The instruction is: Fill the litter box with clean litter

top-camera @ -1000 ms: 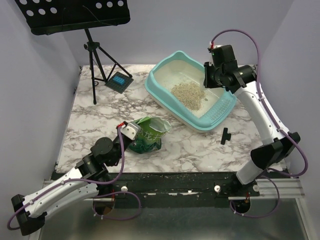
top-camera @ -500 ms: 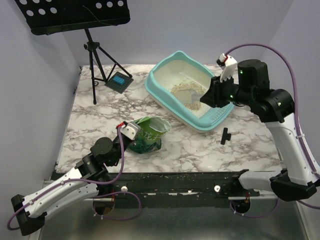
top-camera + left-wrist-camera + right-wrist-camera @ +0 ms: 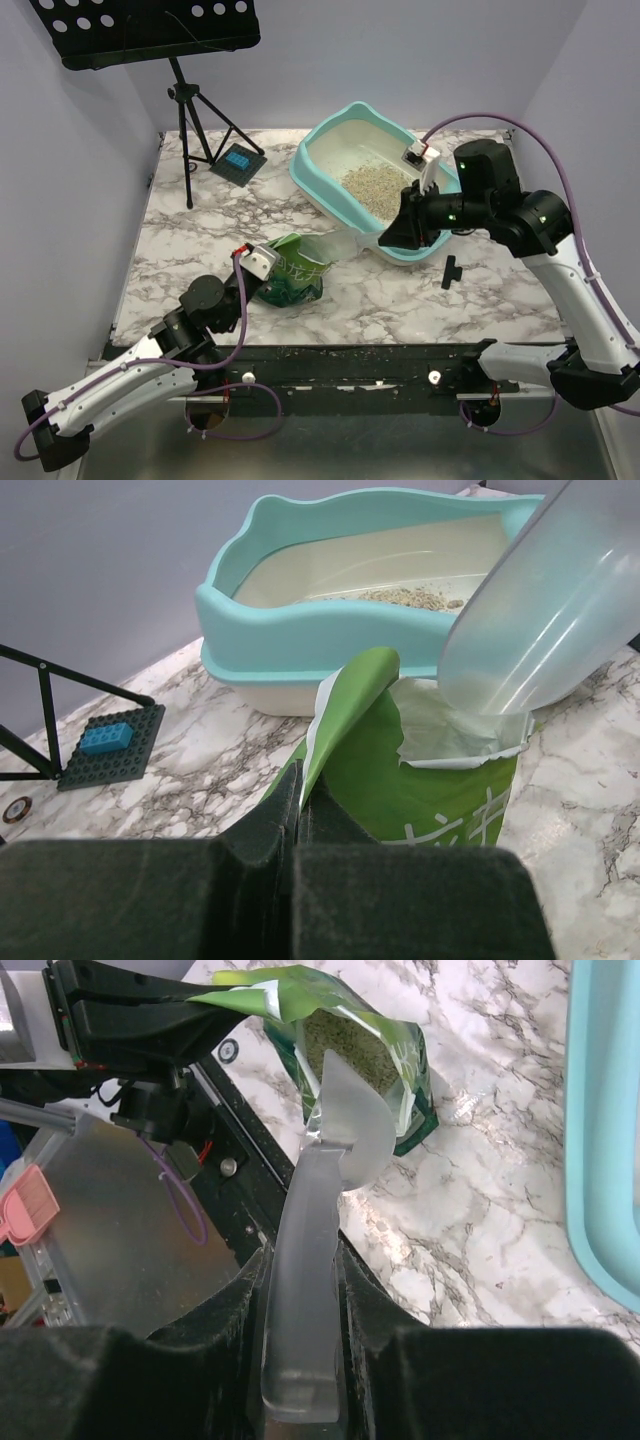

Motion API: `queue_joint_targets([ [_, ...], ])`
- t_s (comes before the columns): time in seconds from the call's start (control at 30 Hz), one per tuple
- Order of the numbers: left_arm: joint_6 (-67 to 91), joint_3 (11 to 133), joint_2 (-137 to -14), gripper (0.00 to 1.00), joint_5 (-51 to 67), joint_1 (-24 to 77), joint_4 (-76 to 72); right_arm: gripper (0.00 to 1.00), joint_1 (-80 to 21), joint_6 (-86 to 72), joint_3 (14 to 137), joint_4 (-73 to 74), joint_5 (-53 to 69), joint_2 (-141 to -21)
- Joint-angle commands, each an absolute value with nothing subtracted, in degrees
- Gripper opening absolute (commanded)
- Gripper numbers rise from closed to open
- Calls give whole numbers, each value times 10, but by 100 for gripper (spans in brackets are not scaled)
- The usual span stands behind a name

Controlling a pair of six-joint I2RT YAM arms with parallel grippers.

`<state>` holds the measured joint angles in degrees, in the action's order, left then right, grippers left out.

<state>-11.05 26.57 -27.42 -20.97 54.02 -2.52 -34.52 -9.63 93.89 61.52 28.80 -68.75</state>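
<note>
Litter box (image 3: 322, 198) with clean litter (image 3: 372, 185), toward the back just right of centre on marble-patterned bench (image 3: 200, 230) between lilac walls (image 3: 400, 50); left gripper (image 3: 292, 802) pinches green bag (image 3: 400, 780), right gripper (image 3: 300, 1260) clamps clear scoop (image 3: 345, 1120).

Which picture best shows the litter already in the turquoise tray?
The top external view: it looks down into the litter box onto the litter pile. The left wrist view catches only a thin strip over the rim; the right wrist view shows just the box's edge.

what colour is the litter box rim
Turquoise, with an off-white inside; the left wrist view shows the litter box best.
</note>
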Motion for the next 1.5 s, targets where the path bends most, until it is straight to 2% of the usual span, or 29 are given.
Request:
queue_joint_targets([
  [0.0,-111,285,-262,0,-228,540,-29,0,-354,-116,938,577,296,-713],
  [0.33,-102,286,-262,0,-216,540,-35,0,-383,-126,933,550,293,-783],
  [0.8,-72,315,-294,0,-226,540,11,0,-408,-170,966,584,252,-980],
  [0.97,-69,317,-288,0,-219,540,17,0,-410,-199,948,565,293,-1041],
  [1.2,-74,312,-271,0,-225,540,13,0,-412,-268,862,412,366,-1063],
  [1.47,-82,308,-274,0,-211,540,12,0,-411,-339,740,227,450,-1012],
])
